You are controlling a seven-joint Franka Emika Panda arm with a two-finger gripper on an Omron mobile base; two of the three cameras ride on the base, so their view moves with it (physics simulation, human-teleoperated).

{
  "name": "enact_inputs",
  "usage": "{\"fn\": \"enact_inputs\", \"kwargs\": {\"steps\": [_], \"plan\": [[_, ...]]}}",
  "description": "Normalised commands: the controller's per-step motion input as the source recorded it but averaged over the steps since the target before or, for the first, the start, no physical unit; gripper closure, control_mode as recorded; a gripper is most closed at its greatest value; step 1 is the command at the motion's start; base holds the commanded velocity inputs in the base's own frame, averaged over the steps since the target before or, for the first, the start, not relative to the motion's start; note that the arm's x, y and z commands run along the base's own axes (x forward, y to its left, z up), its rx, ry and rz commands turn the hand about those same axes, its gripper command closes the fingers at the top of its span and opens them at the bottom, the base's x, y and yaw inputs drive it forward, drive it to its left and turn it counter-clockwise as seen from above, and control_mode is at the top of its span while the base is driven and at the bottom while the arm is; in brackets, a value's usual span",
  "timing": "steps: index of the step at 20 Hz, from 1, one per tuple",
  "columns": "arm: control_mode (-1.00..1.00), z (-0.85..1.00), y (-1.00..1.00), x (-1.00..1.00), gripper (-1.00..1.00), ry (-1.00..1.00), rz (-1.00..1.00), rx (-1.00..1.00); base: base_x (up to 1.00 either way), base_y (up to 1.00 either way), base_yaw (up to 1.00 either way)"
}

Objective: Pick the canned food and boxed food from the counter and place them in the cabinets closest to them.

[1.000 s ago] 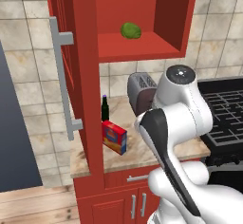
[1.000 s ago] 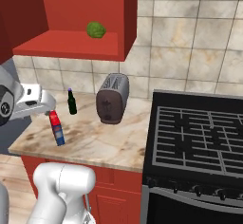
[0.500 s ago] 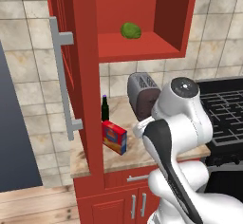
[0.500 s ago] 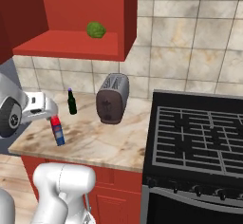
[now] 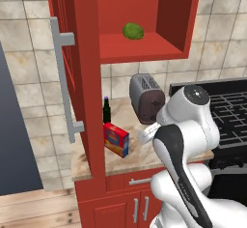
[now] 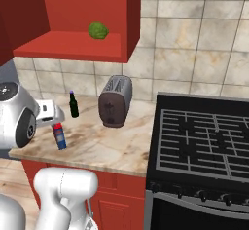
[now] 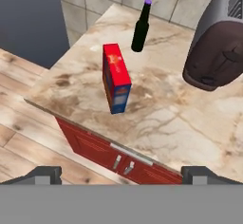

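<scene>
The arm has swung lower and rightward over the last second, its white elbow now sitting at mid-right of the left base view. The gripper point(image 7: 121, 173) is hanging wide open and empty, its fingertips point(image 7: 43, 173) showing at the bottom corners. The boxed food point(image 7: 116, 78) is standing upright at centre frame on the counter point(image 7: 180, 123). The dark bottle point(image 7: 140, 26) and toaster point(image 7: 218, 42) are sitting toward the top and upper right.
</scene>
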Motion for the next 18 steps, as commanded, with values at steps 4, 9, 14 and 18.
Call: {"fn": "enact_inputs", "kwargs": {"steps": [4, 9, 14, 18], "plan": [[-1.0, -0.18, 0.0, 0.19, -1.0, 0.0, 0.1, 0.06, 0.0, 0.0, 0.0], [-1.0, -0.18, 0.0, 0.25, -1.0, 0.0, 0.09, 0.05, 0.0, 0.0, 0.0], [-1.0, -0.22, 0.0, 0.23, -1.0, 0.0, 0.08, 0.04, 0.0, 0.0, 0.0], [-1.0, -0.25, 0.04, 0.21, -1.0, 0.0, 0.04, 0.02, 0.0, 0.0, 0.0]]}}
